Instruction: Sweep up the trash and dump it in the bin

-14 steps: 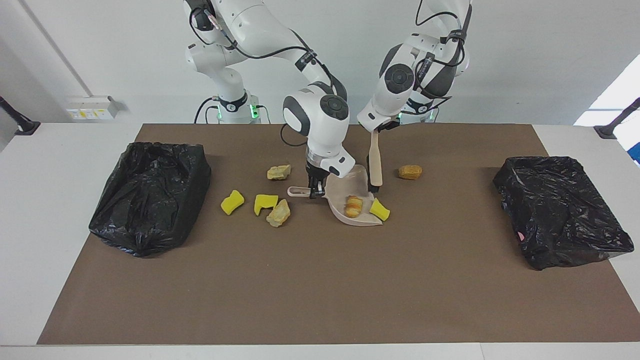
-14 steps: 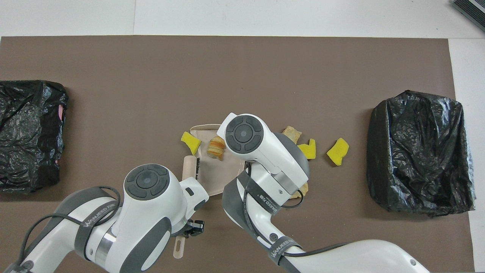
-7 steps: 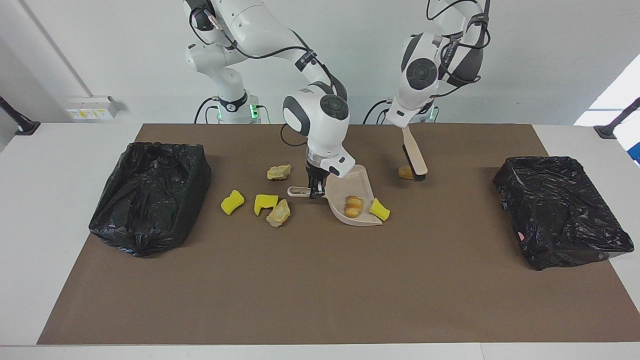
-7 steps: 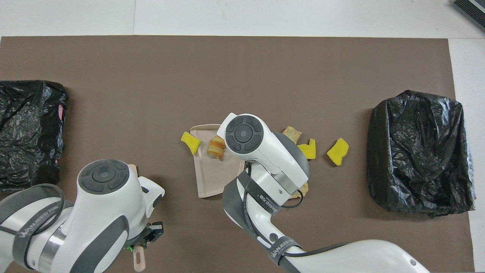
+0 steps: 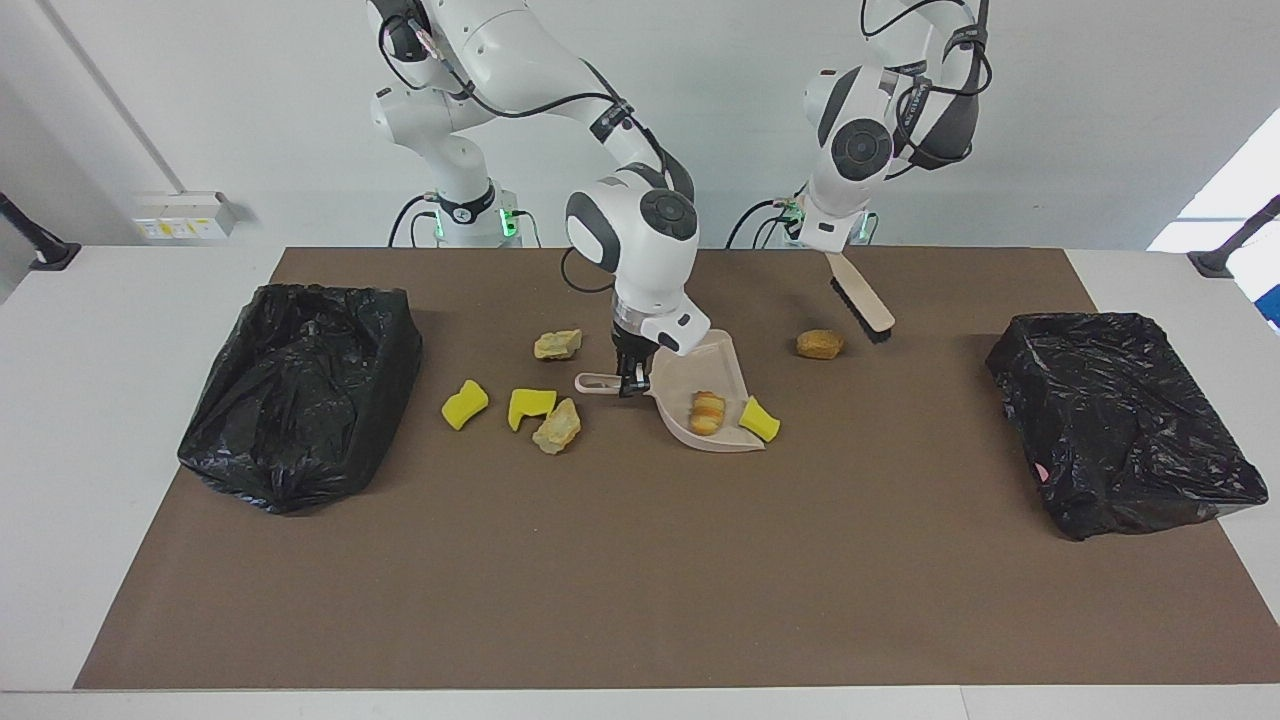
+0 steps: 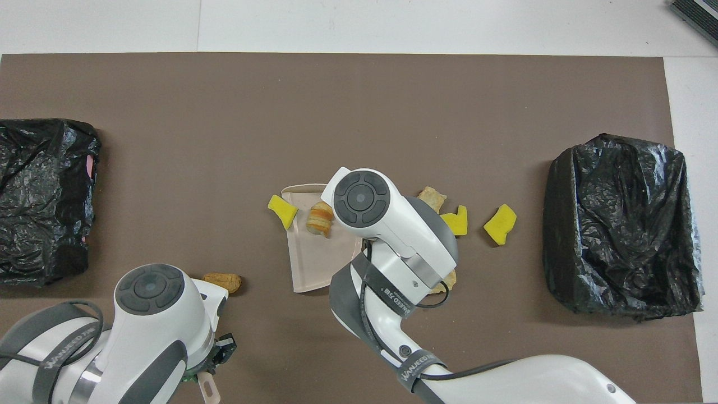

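Observation:
My right gripper [image 5: 629,381] is shut on the handle of the beige dustpan [image 5: 690,385], which lies on the mat. An orange-striped lump [image 5: 708,412] sits in the pan and a yellow sponge [image 5: 760,418] rests at its lip. My left gripper [image 5: 830,252] is shut on the beige brush [image 5: 858,295], held tilted, with its bristle end low beside a brown lump [image 5: 820,344] [image 6: 222,280]. More trash lies toward the right arm's end: two tan rocks [image 5: 557,345] [image 5: 557,428] and two yellow sponges [image 5: 464,403] [image 5: 530,404]. In the overhead view the right arm hides its gripper.
A black-bagged bin [image 5: 300,390] stands at the right arm's end of the brown mat, and another bin [image 5: 1120,420] stands at the left arm's end. White table shows around the mat's edges [image 6: 392,25].
My left arm carried the brush away from the dustpan, over the brown lump toward its own end of the table. The right gripper, dustpan and trash have not moved.

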You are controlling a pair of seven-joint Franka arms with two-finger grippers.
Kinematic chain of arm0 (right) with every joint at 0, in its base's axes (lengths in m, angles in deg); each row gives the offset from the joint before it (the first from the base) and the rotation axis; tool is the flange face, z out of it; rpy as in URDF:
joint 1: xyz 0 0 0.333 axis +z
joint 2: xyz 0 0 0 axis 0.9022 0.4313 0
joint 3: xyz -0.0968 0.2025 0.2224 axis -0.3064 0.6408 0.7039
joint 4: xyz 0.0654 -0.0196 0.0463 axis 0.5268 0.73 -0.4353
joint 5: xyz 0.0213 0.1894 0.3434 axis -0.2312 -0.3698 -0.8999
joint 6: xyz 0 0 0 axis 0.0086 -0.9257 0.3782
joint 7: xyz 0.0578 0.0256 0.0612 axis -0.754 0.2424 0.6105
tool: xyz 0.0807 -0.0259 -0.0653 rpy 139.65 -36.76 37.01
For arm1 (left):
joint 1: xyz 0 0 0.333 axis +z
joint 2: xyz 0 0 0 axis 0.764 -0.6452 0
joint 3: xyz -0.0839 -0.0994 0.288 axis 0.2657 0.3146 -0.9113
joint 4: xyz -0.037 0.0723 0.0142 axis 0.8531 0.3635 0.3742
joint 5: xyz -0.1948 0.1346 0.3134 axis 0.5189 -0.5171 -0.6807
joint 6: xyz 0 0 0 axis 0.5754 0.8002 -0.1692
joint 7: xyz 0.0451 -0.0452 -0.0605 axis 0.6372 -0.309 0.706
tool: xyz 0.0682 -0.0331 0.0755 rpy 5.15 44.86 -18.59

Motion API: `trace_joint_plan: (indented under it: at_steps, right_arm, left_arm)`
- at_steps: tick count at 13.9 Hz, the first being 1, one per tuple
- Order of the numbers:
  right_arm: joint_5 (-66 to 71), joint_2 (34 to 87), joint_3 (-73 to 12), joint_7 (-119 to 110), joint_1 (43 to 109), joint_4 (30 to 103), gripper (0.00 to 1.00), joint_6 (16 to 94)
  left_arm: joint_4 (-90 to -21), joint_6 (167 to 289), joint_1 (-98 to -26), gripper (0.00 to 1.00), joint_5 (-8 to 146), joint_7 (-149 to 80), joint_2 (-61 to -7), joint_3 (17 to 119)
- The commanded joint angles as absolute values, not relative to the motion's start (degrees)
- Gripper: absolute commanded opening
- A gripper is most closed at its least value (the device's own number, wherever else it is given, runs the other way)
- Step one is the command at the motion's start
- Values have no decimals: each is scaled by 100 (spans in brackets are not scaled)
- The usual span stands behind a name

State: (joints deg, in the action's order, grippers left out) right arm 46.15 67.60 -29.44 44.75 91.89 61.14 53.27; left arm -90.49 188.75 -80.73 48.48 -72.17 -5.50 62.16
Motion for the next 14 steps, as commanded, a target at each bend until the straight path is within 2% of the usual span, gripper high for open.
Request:
trace_joint_plan:
  at_steps: [1,5,7,11,14]
  right_arm:
    - [4656,6644,-2927,4351,9196,6320,0,5406]
    - [4692,6644,-2919,4325,9205,6329,0,5424]
    - [4692,6644,-2919,4324,9205,6329,0,5450]
    - [4692,6644,-2919,4316,9205,6337,0,5477]
    - [4692,6644,-2919,4237,9205,6346,0,5485]
  left_arm:
    - [-9201,19550,-8032,0,5136,-7461,-733,6252]
    - [-8895,20509,-8076,0,5637,-7391,-1393,6270]
    - [-8569,20886,-8137,0,5900,-7443,-1990,6287]
    - [-8025,21081,-8216,0,6015,-7312,-2342,6305]
    - [-7944,21511,-8479,0,6051,-6417,-2414,6340]
